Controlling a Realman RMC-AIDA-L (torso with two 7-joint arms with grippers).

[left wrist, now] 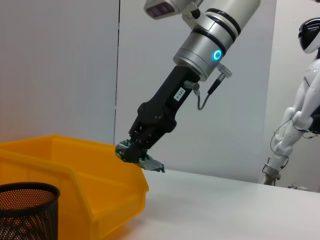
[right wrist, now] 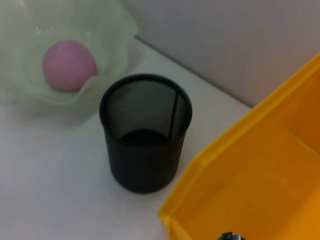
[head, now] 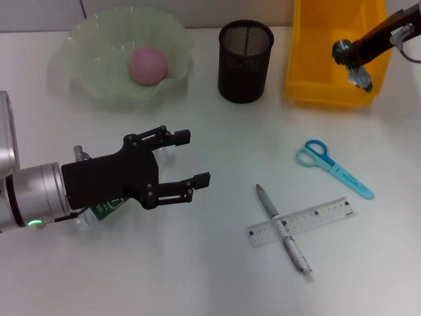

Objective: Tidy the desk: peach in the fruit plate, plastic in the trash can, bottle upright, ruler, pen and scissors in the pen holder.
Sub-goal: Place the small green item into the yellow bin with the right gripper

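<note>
A pink peach (head: 148,64) lies in the pale green fruit plate (head: 85,62). The black mesh pen holder (head: 245,60) stands beside the yellow trash can (head: 316,92). My right gripper (head: 358,74) hangs over the can's front edge, shut on a crumpled bit of plastic (head: 362,80); the left wrist view also shows that gripper (left wrist: 142,156). Blue scissors (head: 332,168), a clear ruler (head: 302,221) and a pen (head: 283,229) lying across it rest on the desk at the right. My left gripper (head: 194,158) is open at the left. The bottle (head: 105,208) is mostly hidden beneath it.
The right wrist view looks down on the pen holder (right wrist: 145,132), the peach (right wrist: 68,65) and the inside of the yellow can (right wrist: 265,175). A white humanoid robot (left wrist: 300,100) stands in the background beyond the desk.
</note>
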